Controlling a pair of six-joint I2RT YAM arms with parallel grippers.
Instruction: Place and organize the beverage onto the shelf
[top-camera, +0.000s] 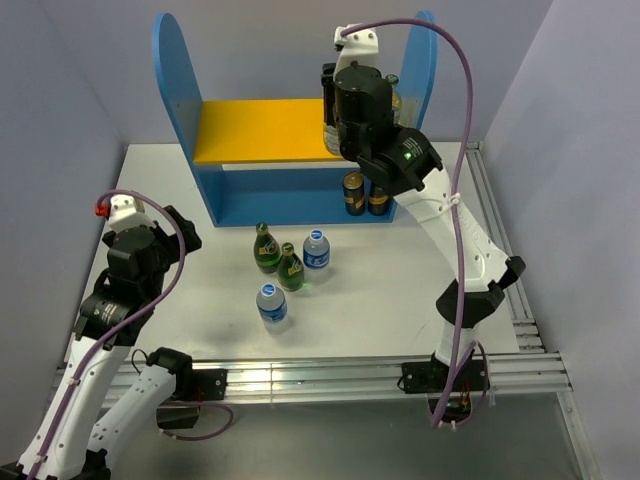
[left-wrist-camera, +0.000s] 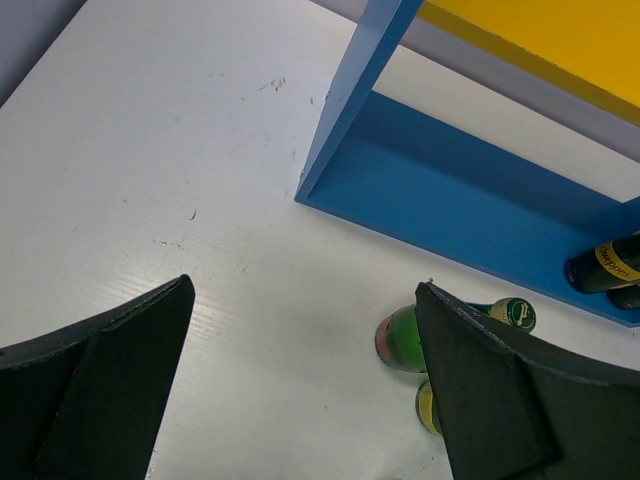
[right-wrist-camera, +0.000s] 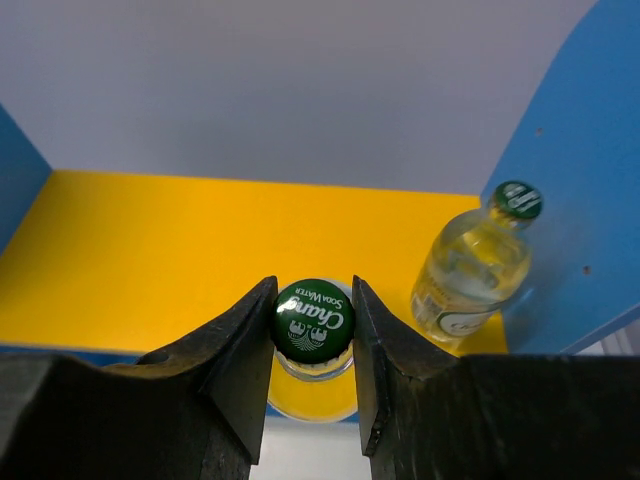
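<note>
step: seating clear soda bottle (right-wrist-camera: 313, 322) on shelf (top-camera: 175, 90) upper board (right-wrist-camera: 150, 250) | right gripper (right-wrist-camera: 313, 292) clenched on its cap, at board's front edge, near second clear bottle (right-wrist-camera: 470, 265) | advise: push deeper, keep upright, lower until seated, then release | left gripper (left-wrist-camera: 305, 290) wide open over table (left-wrist-camera: 150, 150)

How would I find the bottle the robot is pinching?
On the blue shelf, find the yellow-orange top board. Near its front edge, toward the right, is a clear glass bottle with a green cap. Unlike its twin beside the blue side panel, black fingers of the right tool pinch its cap.
</note>
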